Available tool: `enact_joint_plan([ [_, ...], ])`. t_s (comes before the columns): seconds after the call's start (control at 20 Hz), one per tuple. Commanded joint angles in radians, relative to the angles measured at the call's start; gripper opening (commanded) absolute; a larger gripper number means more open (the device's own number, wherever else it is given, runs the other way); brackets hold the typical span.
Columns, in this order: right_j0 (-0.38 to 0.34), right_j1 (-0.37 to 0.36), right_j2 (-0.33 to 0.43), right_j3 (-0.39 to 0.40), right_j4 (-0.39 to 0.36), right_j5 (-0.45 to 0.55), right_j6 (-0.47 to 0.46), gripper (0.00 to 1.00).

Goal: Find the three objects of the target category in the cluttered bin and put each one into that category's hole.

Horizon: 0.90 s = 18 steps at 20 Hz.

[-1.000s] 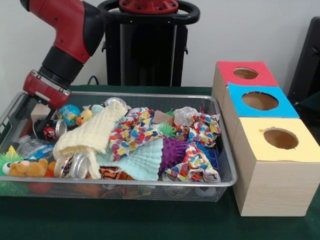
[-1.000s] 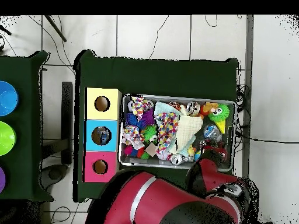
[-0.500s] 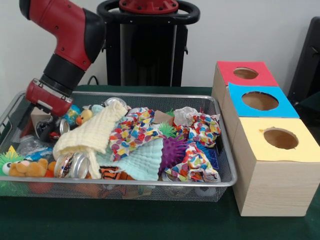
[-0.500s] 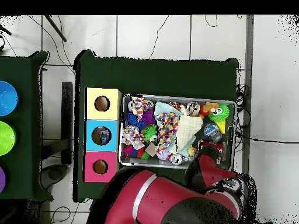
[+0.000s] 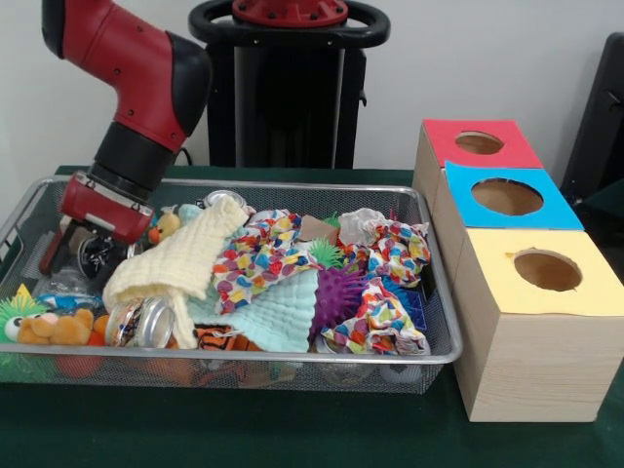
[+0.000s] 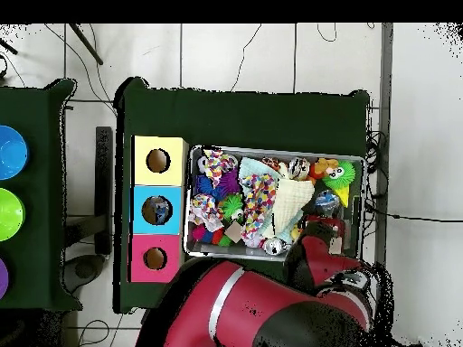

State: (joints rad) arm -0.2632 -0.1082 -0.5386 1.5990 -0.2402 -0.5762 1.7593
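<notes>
On the green table [image 5: 292, 439], the mesh bin [image 5: 429, 292] holds cloths and toys.

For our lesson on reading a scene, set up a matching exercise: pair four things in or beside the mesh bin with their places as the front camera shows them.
Things:
1. pale yellow knitted cloth
2. purple spiky ball
3. yellow-topped wooden box
4. red-topped wooden box

Places:
A. box row's far end
B. draped across the bin's left half
C. box row's near end
D. between patterned cloths, right of centre

Pairs: 1-B, 2-D, 3-C, 4-A
</notes>
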Motion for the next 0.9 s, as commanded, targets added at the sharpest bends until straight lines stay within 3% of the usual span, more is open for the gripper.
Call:
enact_joint_plan([
  [0.05, -0.023, 0.036, 0.183, -0.125, -0.039, -0.029, 0.142, 1.0],
  [0.5, -0.026, 0.04, 0.168, -0.112, -0.01, -0.033, 0.152, 1.0],
  [0.9, -0.054, 0.014, 0.16, -0.149, -0.109, 0.025, 0.118, 1.0],
])
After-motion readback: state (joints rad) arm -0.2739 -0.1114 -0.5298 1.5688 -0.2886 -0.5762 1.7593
